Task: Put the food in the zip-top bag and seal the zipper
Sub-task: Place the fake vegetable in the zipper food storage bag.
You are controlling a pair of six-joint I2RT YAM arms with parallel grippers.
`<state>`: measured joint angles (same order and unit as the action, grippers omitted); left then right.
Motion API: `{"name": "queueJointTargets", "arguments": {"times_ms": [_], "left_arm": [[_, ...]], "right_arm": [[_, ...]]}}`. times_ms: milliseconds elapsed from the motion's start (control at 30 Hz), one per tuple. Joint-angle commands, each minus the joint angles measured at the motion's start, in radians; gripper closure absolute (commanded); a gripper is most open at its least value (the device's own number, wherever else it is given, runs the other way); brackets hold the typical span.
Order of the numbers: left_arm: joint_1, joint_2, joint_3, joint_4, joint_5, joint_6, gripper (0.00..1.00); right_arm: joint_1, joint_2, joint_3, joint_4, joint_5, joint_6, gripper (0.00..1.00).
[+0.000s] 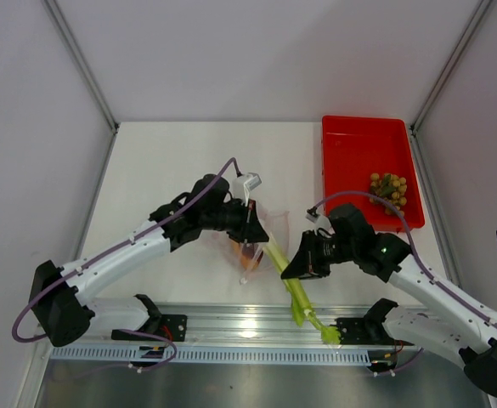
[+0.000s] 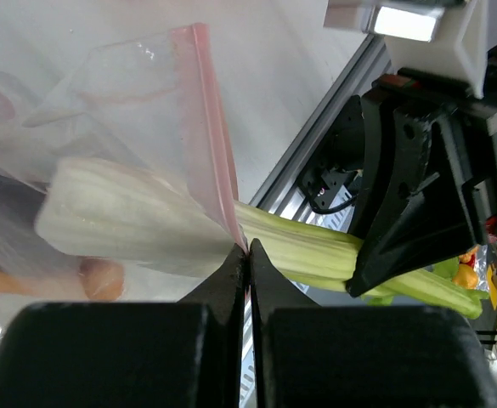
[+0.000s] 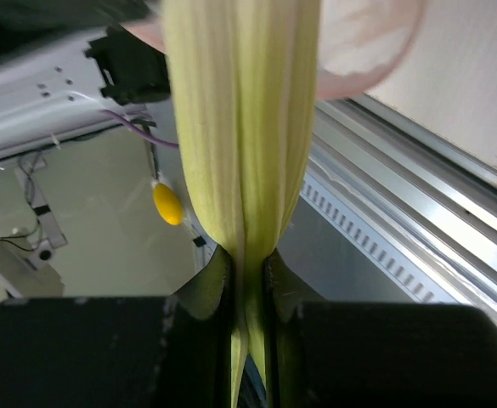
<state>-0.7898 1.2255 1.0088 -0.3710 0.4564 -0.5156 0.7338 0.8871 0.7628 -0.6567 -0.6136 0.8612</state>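
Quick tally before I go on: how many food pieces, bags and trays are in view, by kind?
Food pieces: 3 (stalk, wedge, grapes)
Zip-top bag: 1
Red tray: 1
Total: 5

Lab test enclosure: plain white panel walls [image 1: 256,51], aluminium rail [image 1: 231,319], white tabletop [image 1: 172,161].

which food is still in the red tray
The bunch of grapes, alone in the red tray; the wedge is inside the bag, the stalk partway in.
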Motion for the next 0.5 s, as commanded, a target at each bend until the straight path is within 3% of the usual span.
{"name": "queueJointTargets", "arguments": {"times_ms": [0, 233, 467], "left_arm": [[-0.022, -0.038, -0.018, 0.069, 0.025, -0.009, 0.99], [-0.034, -0.066, -0.024, 0.076, 0.037, -0.027, 0.99], [-0.049, -0.09, -0.035, 0.072, 0.047, -0.046, 0.99]], "right_arm": [[0.006, 0.024, 0.082, 0.184, 0.017, 0.094, 1.0], [0.006, 0.142, 0.09, 0.362, 0.054, 0.182, 1.0], [0.009, 0.286, 0.179, 0.339, 0.21, 0.032, 1.0]]}}
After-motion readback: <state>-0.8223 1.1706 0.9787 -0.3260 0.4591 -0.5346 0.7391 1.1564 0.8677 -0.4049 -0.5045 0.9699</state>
